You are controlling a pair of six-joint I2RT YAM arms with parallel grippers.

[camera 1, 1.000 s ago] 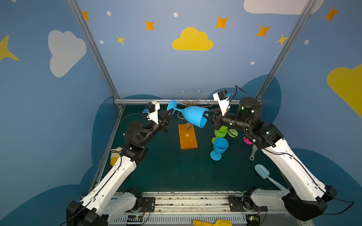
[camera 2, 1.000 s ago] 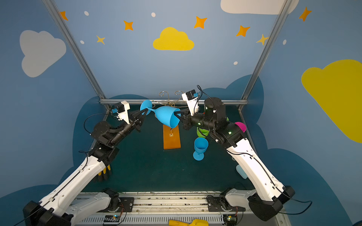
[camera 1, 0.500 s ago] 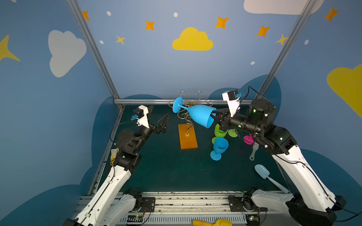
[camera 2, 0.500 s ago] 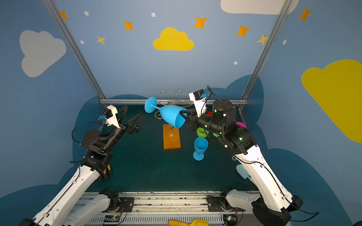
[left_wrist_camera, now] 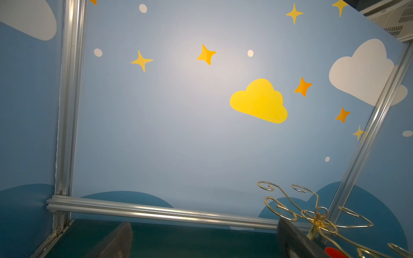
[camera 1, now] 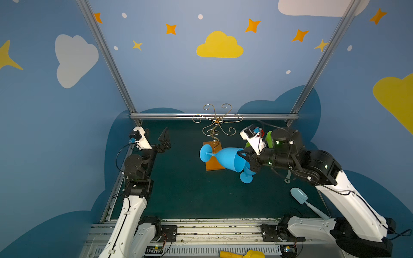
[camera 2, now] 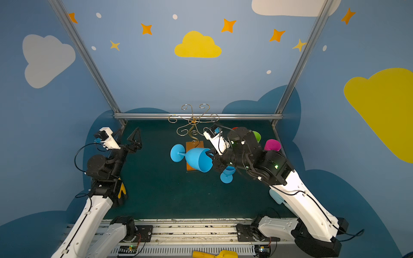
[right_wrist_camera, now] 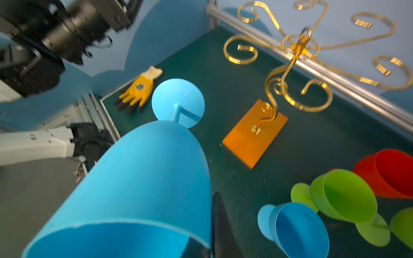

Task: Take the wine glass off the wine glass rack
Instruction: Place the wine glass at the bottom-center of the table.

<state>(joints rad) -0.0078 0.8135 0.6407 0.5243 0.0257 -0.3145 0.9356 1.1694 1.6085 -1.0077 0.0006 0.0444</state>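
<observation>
Rim of the sky-blue plastic wine glass (camera 1: 225, 159) is pinched by the right pincer (camera 1: 243, 156) at its 3 o'clock. Its stem and foot point to 9, clear of the scrolls of the thin gold wire wine glass rack (camera 1: 217, 121). The left pincer (camera 2: 127, 140), wide and empty, hangs well apart at 9 o'clock.

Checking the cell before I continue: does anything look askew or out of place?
The blue wine glass hangs nearly sideways in the air, pinched at its rim by the right gripper, clear of the wine glass rack. A yellow work glove lies at the table edge, a stray item here.
</observation>
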